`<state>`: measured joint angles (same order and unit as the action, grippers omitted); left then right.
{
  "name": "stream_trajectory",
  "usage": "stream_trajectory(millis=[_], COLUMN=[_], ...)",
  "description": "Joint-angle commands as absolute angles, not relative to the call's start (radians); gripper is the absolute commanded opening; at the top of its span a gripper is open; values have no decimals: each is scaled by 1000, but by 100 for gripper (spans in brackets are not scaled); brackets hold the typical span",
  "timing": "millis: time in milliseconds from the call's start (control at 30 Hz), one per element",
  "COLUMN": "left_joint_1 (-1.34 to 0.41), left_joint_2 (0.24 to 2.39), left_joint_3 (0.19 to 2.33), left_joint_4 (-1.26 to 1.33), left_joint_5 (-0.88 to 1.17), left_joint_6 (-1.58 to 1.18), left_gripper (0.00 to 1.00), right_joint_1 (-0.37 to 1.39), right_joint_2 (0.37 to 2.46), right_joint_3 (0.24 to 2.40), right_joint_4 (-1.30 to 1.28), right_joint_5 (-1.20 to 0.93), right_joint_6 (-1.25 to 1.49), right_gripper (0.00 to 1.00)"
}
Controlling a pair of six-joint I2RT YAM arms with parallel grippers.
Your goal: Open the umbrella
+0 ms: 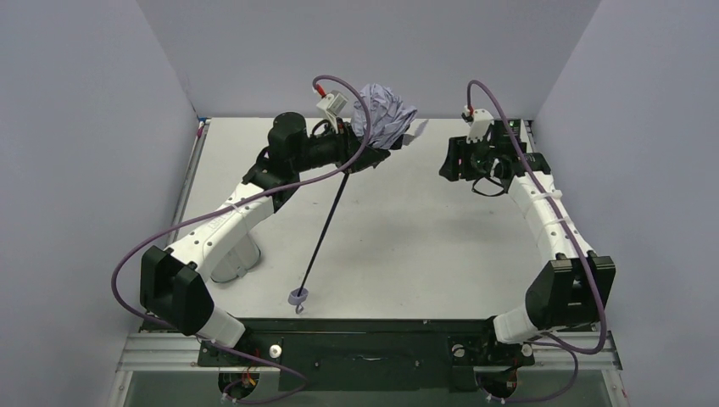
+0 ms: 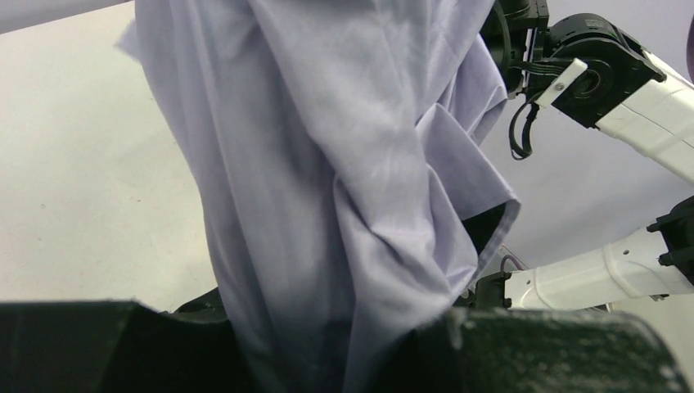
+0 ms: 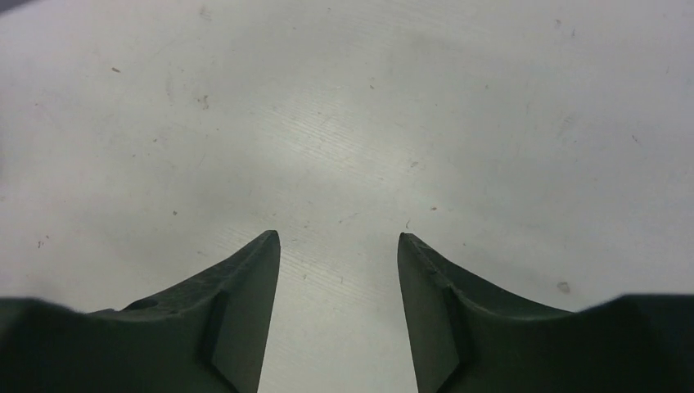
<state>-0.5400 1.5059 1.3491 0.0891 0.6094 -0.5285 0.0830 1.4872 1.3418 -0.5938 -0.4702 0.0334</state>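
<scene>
The umbrella's pale lavender canopy [image 1: 386, 114] is a crumpled, folded bundle held up at the back middle. Its thin black shaft [image 1: 326, 229] slants down toward me to the small pale handle [image 1: 298, 296], which hangs over the table near the front edge. My left gripper [image 1: 370, 146] is shut on the lower part of the canopy. In the left wrist view the fabric [image 2: 327, 164] fills the middle of the frame and runs down between the jaws [image 2: 327, 352], with a bit of black inner side [image 2: 487, 225] showing. My right gripper [image 1: 451, 161] is open and empty to the right of the canopy, over bare table [image 3: 338, 239].
Grey walls close in the table [image 1: 424, 246] on the left, back and right. A pale rounded object [image 1: 233, 263] lies partly hidden under my left arm. The right arm [image 2: 630, 82] shows beyond the canopy in the left wrist view.
</scene>
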Motion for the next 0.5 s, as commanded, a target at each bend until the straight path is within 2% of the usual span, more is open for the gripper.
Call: stream_trajectory(millis=[0, 167, 267, 467], left_joint_1=[-532, -504, -492, -504], left_joint_2=[1472, 1506, 1530, 1585], left_joint_3=[1398, 1419, 1474, 1535], left_joint_4=[241, 334, 352, 423], left_joint_5=[649, 605, 523, 472], left_joint_6=[-564, -720, -804, -914], left_gripper=[0, 0, 0, 0], right_joint_1=[98, 138, 197, 387], right_joint_2=[1389, 1273, 1199, 1235], right_joint_3=[1436, 1334, 1240, 1255], right_joint_4=[-587, -337, -149, -35], right_joint_5=[-538, -696, -695, -649], right_joint_6=[-18, 235, 406, 528], right_gripper=[53, 57, 59, 65])
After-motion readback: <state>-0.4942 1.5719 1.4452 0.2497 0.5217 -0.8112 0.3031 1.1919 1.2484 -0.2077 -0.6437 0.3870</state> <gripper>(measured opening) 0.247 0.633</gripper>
